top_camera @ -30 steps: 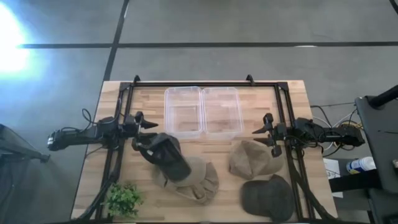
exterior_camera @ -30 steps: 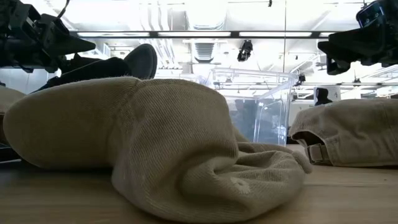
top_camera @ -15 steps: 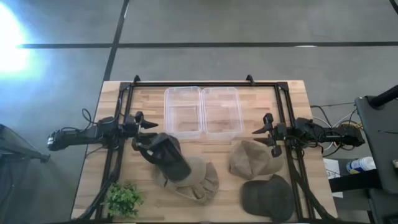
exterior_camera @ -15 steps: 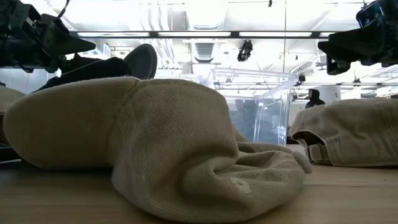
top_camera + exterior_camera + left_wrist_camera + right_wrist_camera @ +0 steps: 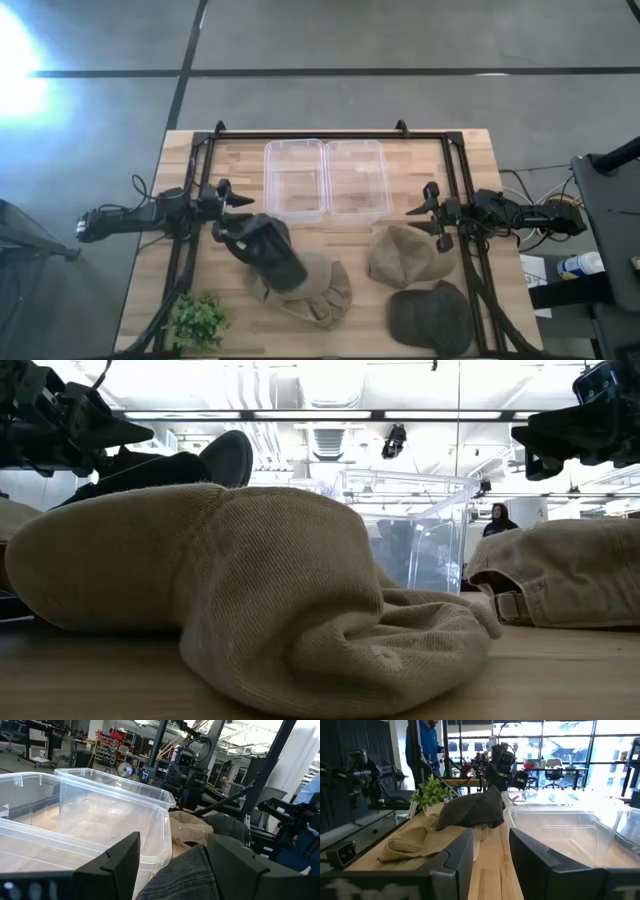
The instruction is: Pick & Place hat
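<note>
A: Looking down from above, where is the hat to be moved?

B: A dark grey cloth cap (image 5: 268, 248) lies across a tan fabric hat (image 5: 312, 288) on the wooden table (image 5: 230, 155), just beside the left pincer (image 5: 240, 201), whose fingers are spread with grey cloth between them. Two clear plastic bins (image 5: 326, 180) sit behind, likely as the drop spot.

A: And the right arm?

B: The right pincer (image 5: 418, 218) waits, parted and empty, beside a second tan cap (image 5: 400, 255).

A: From table height?

B: The tan hat fills the foreground; the dark cap rests on top.

A: The left wrist?

B: Grey cloth lies between its parted fingers (image 5: 115, 862), ungripped.
</note>
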Action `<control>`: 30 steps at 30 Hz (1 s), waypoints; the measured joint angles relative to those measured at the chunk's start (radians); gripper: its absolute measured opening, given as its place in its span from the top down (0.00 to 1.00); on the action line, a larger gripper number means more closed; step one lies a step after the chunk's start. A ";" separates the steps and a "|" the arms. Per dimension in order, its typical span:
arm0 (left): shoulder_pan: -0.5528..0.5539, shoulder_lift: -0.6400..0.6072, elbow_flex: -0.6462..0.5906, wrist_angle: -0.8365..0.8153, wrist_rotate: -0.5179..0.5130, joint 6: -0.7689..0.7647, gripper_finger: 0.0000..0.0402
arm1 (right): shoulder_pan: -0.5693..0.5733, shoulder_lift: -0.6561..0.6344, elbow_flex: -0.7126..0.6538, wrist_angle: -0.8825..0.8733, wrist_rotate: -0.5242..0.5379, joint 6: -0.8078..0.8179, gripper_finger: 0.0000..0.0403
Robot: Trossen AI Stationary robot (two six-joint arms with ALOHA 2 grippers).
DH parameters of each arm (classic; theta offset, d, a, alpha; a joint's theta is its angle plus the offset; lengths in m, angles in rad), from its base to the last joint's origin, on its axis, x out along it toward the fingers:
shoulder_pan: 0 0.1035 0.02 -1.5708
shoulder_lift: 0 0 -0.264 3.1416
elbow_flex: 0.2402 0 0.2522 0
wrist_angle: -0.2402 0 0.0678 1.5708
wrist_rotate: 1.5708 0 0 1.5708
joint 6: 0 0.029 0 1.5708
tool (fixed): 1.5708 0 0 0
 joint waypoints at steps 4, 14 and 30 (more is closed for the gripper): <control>0.000 0.000 0.000 0.000 0.000 0.000 0.44 | 0.000 0.000 0.000 0.000 0.000 0.000 0.69; 0.000 0.000 0.000 0.000 0.000 0.000 0.44 | 0.000 0.000 0.000 0.000 0.000 0.000 0.69; 0.000 0.000 0.000 0.000 0.000 0.000 0.44 | 0.000 0.000 0.000 0.000 0.000 0.000 0.68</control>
